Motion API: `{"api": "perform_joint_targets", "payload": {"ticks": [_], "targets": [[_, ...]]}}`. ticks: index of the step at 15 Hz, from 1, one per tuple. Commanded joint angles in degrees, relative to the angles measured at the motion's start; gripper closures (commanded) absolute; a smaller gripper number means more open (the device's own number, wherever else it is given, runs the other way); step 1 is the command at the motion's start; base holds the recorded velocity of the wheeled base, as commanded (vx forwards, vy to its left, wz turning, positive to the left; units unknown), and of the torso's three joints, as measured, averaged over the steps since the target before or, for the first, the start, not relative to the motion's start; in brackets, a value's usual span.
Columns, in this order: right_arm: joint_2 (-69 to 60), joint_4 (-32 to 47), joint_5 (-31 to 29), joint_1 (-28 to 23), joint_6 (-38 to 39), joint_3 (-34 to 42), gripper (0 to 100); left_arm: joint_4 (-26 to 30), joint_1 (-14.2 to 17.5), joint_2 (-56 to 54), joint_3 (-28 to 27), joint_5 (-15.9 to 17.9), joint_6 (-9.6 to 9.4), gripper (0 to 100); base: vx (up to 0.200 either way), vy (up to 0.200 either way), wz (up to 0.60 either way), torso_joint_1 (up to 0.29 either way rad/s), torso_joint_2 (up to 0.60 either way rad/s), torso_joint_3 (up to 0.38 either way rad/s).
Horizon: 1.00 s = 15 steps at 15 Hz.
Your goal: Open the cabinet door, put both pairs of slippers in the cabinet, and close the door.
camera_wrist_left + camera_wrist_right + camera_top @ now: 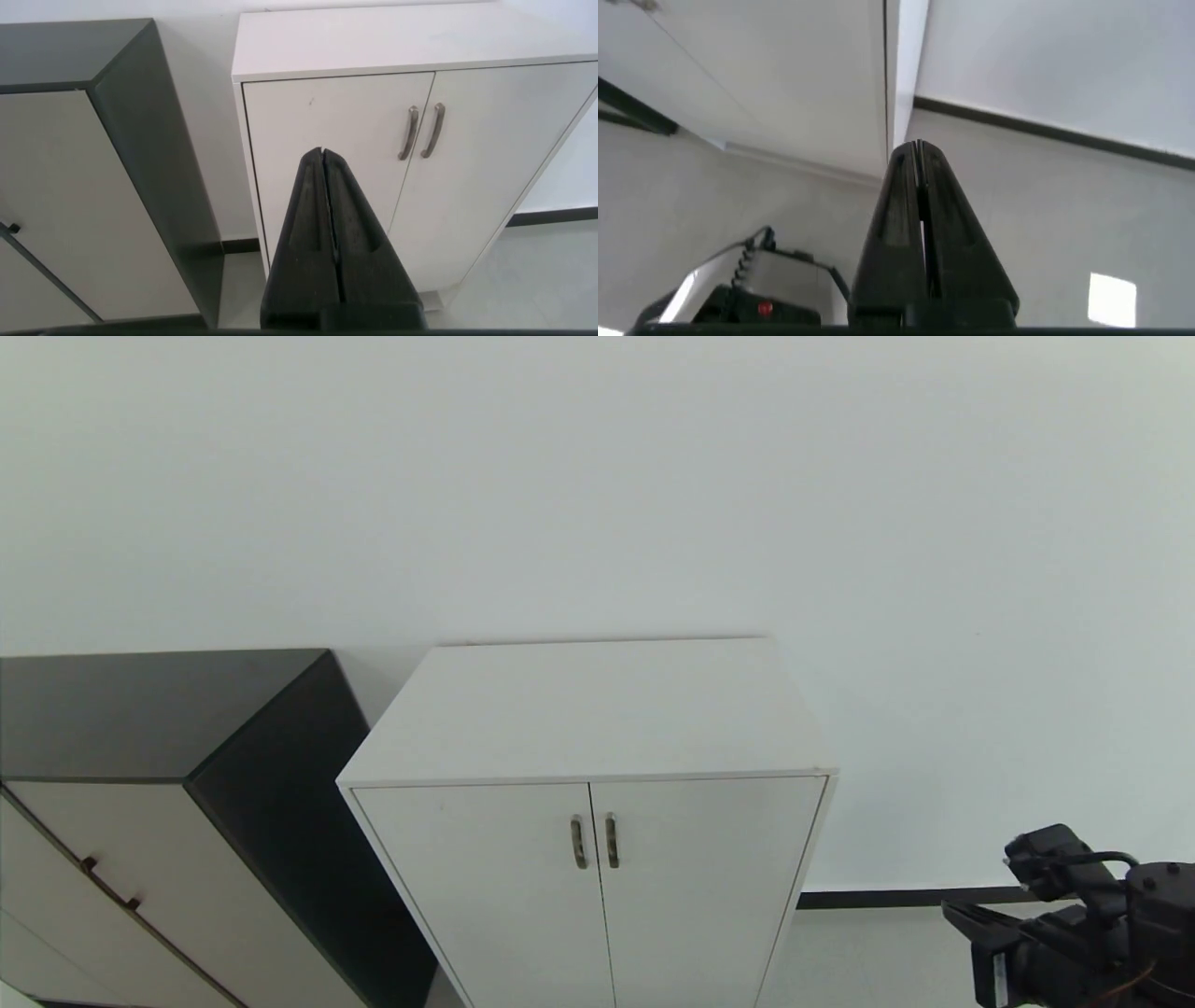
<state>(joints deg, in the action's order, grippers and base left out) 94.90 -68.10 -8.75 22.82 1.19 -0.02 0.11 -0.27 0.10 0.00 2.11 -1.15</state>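
Observation:
The white cabinet (588, 709) stands against the wall with both doors flush and shut. Two metal handles (595, 841) sit side by side at the middle seam. In the left wrist view my left gripper (322, 154) is shut with nothing in it, held short of the left door (327, 159) and left of the handles (421, 132). My right gripper (920, 147) is also shut and holds nothing; it is low down by the cabinet's right front corner (889, 84). The right arm (1074, 933) shows at the lower right of the head view.
A dark cabinet (168, 709) with pale door fronts stands close on the white cabinet's left, leaving a narrow gap. A black baseboard (896, 898) runs along the wall to the right. Bare pale floor (1064, 215) lies right of the cabinet.

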Motion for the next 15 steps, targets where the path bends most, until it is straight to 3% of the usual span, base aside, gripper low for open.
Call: {"api": "perform_joint_targets", "payload": {"ticks": [1,4,8,9,15], "targets": [[-21.3,19.5,-1.2,-1.5,0.4,0.0,100,0.0,0.0,0.0,0.0,0.0,0.00,100,0.000,0.000,0.00,0.000,0.00,0.000],[-41.2,42.6,-0.9,-5.8,1.1,0.0,100,0.0,0.0,0.0,0.0,0.0,0.00,100,0.000,0.000,0.00,0.000,0.00,0.000],[-75.7,67.4,3.7,-5.8,2.0,-0.5,100,0.0,0.0,0.0,0.0,0.0,0.00,100,0.000,0.000,0.00,0.000,0.00,0.000],[-79.5,70.5,3.8,-6.0,2.0,-2.2,100,0.0,0.0,0.0,0.0,0.0,0.00,100,0.000,0.000,0.00,0.000,0.00,0.000],[-85.4,69.0,5.5,-2.6,-2.4,-0.2,100,0.1,0.0,0.0,0.0,0.0,0.00,100,0.000,0.000,0.00,0.000,0.00,0.000]]}}
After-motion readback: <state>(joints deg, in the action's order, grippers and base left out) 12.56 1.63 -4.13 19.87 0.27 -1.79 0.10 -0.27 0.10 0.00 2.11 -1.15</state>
